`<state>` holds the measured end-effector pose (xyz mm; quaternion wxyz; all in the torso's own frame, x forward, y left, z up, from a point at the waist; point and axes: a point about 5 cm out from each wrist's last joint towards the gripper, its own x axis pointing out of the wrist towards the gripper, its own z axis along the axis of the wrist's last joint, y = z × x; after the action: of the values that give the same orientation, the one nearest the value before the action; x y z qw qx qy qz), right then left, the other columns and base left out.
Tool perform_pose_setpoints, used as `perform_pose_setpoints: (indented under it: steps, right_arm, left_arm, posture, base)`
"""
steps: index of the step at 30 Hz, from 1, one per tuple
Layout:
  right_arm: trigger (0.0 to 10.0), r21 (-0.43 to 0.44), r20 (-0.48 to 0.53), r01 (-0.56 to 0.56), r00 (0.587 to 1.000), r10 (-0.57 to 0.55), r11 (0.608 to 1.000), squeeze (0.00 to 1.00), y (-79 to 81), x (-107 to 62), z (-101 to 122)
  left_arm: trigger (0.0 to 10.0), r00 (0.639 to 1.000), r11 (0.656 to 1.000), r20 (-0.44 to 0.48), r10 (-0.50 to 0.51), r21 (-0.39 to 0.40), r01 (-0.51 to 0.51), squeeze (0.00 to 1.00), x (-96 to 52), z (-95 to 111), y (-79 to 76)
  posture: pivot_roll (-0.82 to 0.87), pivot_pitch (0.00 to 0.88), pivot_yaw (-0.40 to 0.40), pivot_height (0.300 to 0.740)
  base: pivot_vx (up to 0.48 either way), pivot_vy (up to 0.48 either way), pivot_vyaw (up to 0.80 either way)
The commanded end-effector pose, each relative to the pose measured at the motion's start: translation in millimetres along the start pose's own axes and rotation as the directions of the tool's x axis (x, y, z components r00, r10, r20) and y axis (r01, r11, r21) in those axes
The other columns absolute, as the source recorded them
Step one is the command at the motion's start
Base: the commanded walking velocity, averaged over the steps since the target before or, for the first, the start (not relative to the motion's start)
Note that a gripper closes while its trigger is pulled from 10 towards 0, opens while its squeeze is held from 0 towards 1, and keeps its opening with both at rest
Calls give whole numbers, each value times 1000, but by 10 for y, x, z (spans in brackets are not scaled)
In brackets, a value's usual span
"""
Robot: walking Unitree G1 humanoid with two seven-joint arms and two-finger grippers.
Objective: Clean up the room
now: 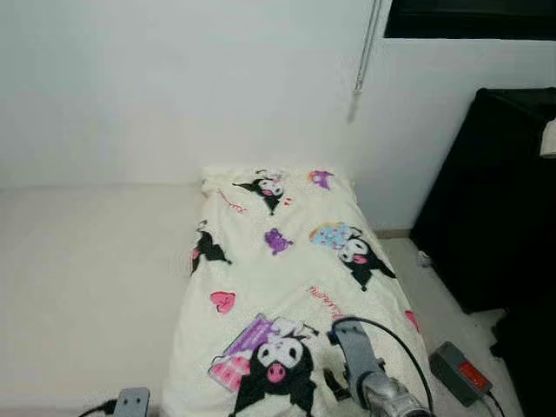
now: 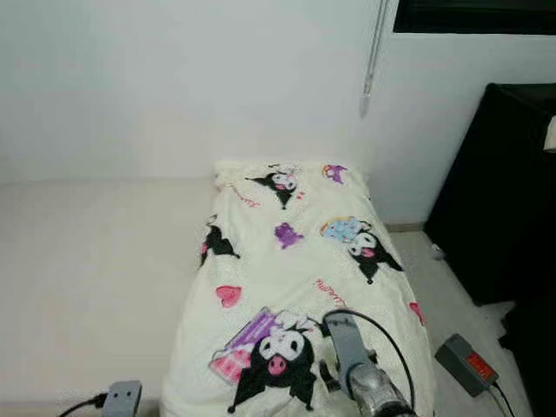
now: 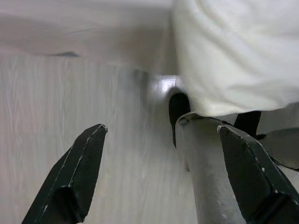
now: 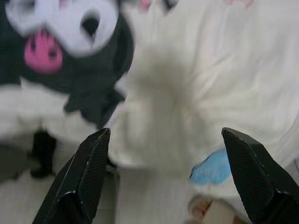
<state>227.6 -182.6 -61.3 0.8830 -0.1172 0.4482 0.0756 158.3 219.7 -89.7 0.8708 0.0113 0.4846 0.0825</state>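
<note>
Along the bed's right edge lies the blanket, cream with black cartoon characters, folded into a long strip running from the wall end down to the near end, hanging slightly over the side toward the floor.

Right gripper: jaws spread wide, nothing between them, hovering just above the blanket's near end by the big character print. Right arm comes in over the near-right corner of the bed.

Left gripper: jaws also open and empty, down low at the near edge of the bed, looking at wood floor, a grey leg and the blanket's overhang. Left wrist just pokes in at the near edge.

Off to the right on the floor: a grey box with a red label, next to a black cabinet.

Judgement: step in hand looks like taking hold of the blanket's near end to fold or tidy it. To do it well:
- come down on a fold edge, not flat cloth, so the jaws bite several layers
- bring the left gripper up to the opposite near corner before lifting, so the strip stays square
- lift slowly; the overhang may slide off to the floor side
- keep the cable on the right arm clear of the cloth
</note>
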Motion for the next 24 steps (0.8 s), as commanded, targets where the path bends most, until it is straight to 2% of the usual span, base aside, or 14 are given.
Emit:
perform_pose_setpoints:
  steps: [1, 4, 8, 11, 24]
  right_arm:
    - [10000, 1, -62, 1, 998, -1, 1000, 0, 12, -16, -168]
    - [10000, 18, -100, 7, 995, -5, 1000, 0, 5, -36, -298]
    - [10000, -28, -140, -1, 990, -3, 1000, 0, 12, -61, -433]
    - [10000, -62, -151, -5, 989, -4, 998, 0, 19, -67, -467]
    - [10000, -39, -157, 40, 987, -45, 998, 0, -13, -90, -557]
  left_arm:
    - [10000, 999, 999, -33, 2, 38, 0, 0, -13, -87, 20]
    - [10000, 999, 998, -40, -3, 58, 5, 0, -16, -106, 15]
    - [10000, 998, 990, -64, -28, 138, 36, 0, -31, -190, -27]
    - [10000, 996, 985, -81, -34, 167, 47, 0, -41, -242, -44]
    - [10000, 994, 972, -96, -43, 226, 64, 0, -48, -273, -45]
  posture:
    - [17, 0, -40, 740]
    - [19, 0, -41, 740]
    - [16, 0, -35, 740]
    - [15, 0, -33, 740]
    - [11, 0, -25, 740]
  base:
    - [0, 0, 725]
    - [0, 0, 725]
    - [0, 0, 722]
    - [0, 0, 725]
    - [0, 0, 725]
